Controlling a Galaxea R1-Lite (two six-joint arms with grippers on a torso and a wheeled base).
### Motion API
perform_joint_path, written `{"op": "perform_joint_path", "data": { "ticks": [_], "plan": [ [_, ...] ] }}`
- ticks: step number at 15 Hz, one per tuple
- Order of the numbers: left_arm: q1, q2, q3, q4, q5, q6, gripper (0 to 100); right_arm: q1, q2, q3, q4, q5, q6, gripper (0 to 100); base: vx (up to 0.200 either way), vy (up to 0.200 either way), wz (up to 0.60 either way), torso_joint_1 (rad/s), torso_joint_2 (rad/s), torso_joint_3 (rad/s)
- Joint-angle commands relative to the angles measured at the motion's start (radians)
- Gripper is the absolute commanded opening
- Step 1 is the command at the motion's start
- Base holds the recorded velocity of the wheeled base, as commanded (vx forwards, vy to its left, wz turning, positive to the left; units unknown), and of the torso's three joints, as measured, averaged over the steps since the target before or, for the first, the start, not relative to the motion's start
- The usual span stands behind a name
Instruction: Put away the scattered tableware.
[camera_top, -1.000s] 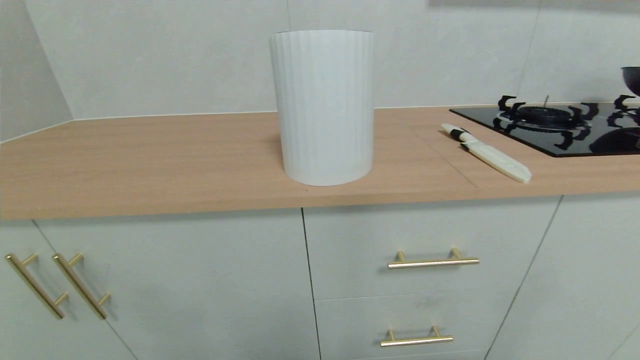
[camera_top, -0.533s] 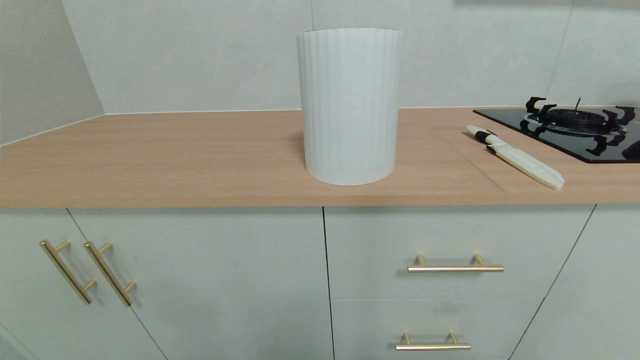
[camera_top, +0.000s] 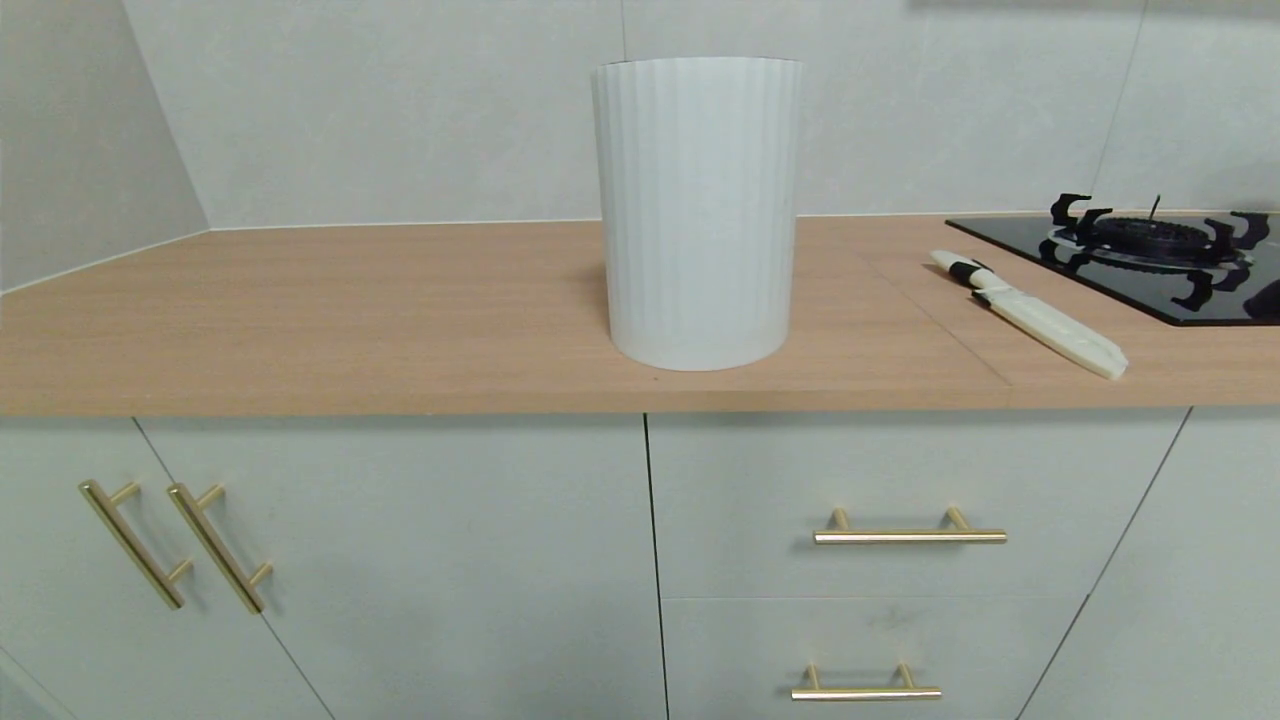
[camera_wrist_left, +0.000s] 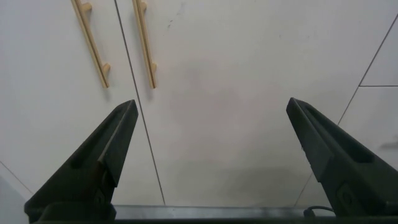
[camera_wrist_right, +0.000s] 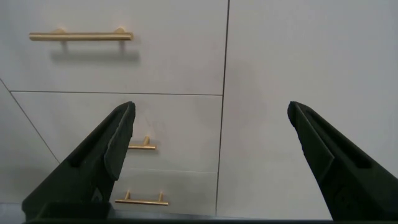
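Light: bright, even, diffuse.
Shadows: faint one left of the white container (camera_top: 697, 210) on the countertop (camera_top: 350, 320); dim band under its near edge.
Glare: reflections in the black hob (camera_top: 1150, 290); glints on brass handles (camera_top: 910, 537).

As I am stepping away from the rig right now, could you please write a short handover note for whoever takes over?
Left gripper: open, empty, facing the pale cabinet doors.
Right gripper: open, empty, facing the pale drawer fronts.
Things: the tall white ribbed cylindrical container stands upright near the front edge of the wooden countertop; the cream-bladed knife with a black-and-white handle lies to its right, apart from it, beside the black gas hob.
Done: nothing visibly; the container's inside is hidden.
Left: the knife probably goes into the container.
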Motion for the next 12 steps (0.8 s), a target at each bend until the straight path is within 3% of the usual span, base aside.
{"op": "perform_joint_path", "data": {
  "ticks": [1, 6, 12],
  "plan": [
    [0.0, 0.0, 0.0, 0.0, 0.0, 0.0, 100, 0.0, 0.001, 0.0, -0.001, 0.0, -0.002, 100, 0.0, 0.0, 0.0, 0.0, 0.0, 0.0],
    [0.0, 0.0, 0.0, 0.0, 0.0, 0.0, 100, 0.0, 0.001, 0.0, -0.001, 0.0, 0.0, 100, 0.0, 0.0, 0.0, 0.0, 0.0, 0.0],
    [0.0, 0.002, 0.0, 0.0, 0.0, 0.0, 100, 0.0, 0.001, 0.0, -0.001, 0.0, 0.0, 100, 0.0, 0.0, 0.0, 0.09, -0.32, -0.266]
  ]
}}
